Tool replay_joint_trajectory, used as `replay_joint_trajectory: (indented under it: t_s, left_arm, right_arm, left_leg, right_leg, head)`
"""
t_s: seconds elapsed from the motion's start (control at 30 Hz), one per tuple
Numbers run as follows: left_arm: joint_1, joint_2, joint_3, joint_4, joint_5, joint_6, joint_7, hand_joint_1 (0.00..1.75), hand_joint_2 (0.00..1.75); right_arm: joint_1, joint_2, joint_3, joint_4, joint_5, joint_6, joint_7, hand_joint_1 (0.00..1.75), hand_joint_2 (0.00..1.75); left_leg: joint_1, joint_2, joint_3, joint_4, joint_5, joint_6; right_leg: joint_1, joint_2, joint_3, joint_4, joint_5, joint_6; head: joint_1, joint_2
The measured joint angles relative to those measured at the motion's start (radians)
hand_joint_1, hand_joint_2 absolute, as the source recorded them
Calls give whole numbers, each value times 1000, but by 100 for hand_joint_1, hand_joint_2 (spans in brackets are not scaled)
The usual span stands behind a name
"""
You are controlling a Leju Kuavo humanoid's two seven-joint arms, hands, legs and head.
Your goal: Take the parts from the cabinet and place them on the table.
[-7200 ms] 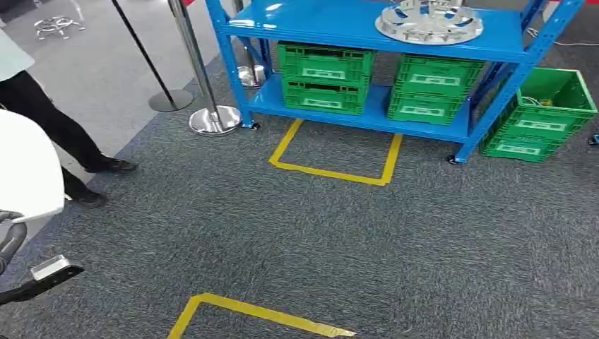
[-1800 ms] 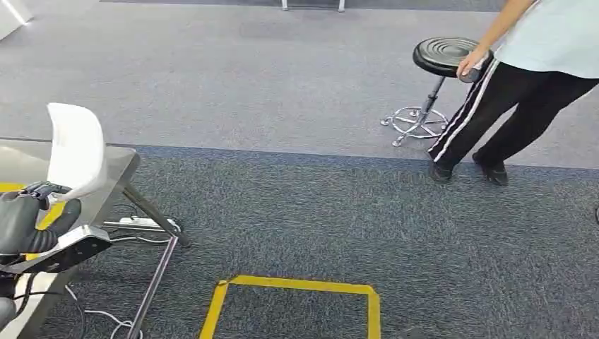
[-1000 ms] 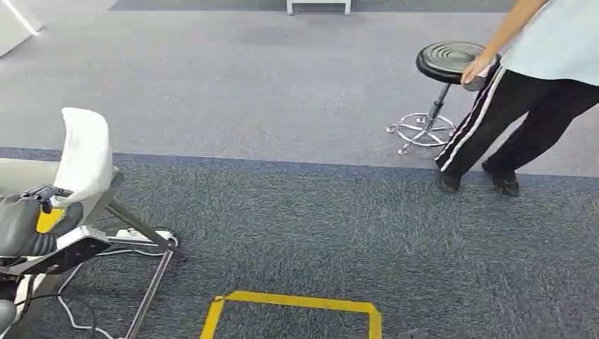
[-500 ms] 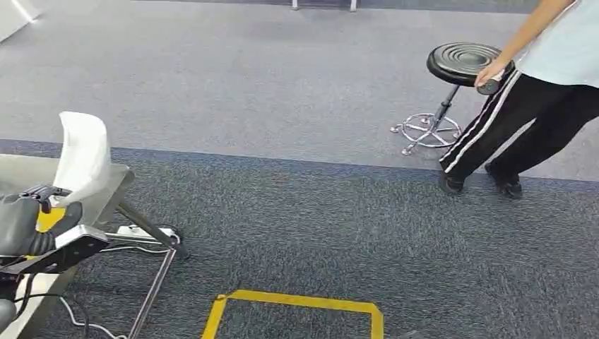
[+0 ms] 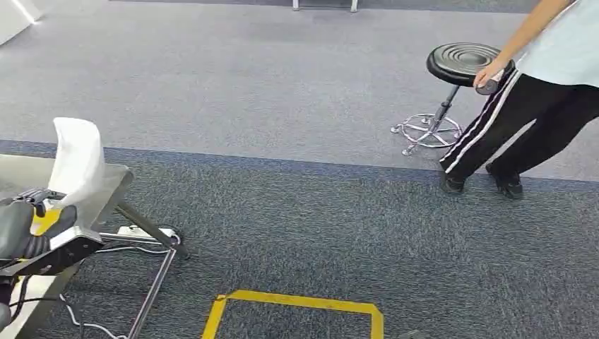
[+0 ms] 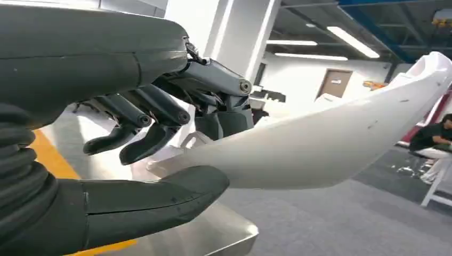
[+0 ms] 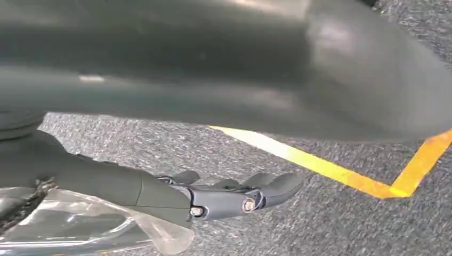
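Part (image 5: 76, 157), a curved white shell, is held by the left hand (image 5: 21, 227) at the head view's left edge; the left wrist view shows it (image 6: 320, 144) pinched between the thick thumb (image 6: 154, 200) below and the darker fingers (image 6: 160, 114) above, its far end rising over the table (image 5: 116, 176). It has not been set down. The right hand (image 7: 224, 194) hangs low over the carpet, holding nothing, its fingers lying fairly straight and close together; a clear plastic piece shows beside the arm, though what it is cannot be told.

Against half a second ago, little differs: the part sits slightly lower and more to the left in the head view, and the rest of the picture has stayed in place, so the camera held still. Seven seconds back the view faced a blue cabinet with green crates; now it faces the table and open floor.

The table is a metal top with a yellow strip (image 5: 44, 220) and slanted legs (image 5: 145, 229); a white power strip (image 5: 138, 231) and cables lie under it. The floor is dark speckled carpet (image 5: 318, 226) with a yellow tape square (image 5: 297, 302), then paler grey carpet beyond. A person (image 5: 537, 92) in dark trousers with white side stripes stands at the right, a hand (image 5: 489, 70) on a black stool (image 5: 459, 63).
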Motion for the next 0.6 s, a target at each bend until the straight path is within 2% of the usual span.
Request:
replay_joint_trajectory:
  t_s: [0.33, 0.53, 0.57, 0.6]
  left_arm:
    - [35, 1, 44, 0, 9, -12, -10, 175, 175]
    - [40, 2, 56, 0, 7, -24, -13, 175, 175]
    - [41, 5, 58, -2, 6, -24, -13, 175, 175]
    - [44, 5, 58, -3, 6, -25, -13, 175, 175]
  right_arm:
    - [-6, 0, 1, 2, 12, 19, 10, 0, 0]
    - [-7, 0, 0, 2, 13, 22, 15, 0, 0]
    - [-8, 0, 0, 2, 13, 22, 15, 0, 0]
    - [-8, 0, -2, 2, 14, 22, 16, 0, 0]
  left_leg:
    - [-2, 0, 1, 2, -2, 2]
    - [-9, -3, 0, 8, -11, 15]
    - [-4, -5, 6, -5, -9, 17]
    - [3, -7, 16, -15, -5, 22]
  right_leg:
    - [-1, -2, 2, -1, 0, 1]
    - [-4, -6, 8, -7, -3, 11]
    - [-1, -9, 23, -8, -7, 16]
    - [-2, -4, 12, 6, -16, 17]
  head:
    - [0, 0]
    - [-1, 0]
    - [0, 0]
    - [1, 0]
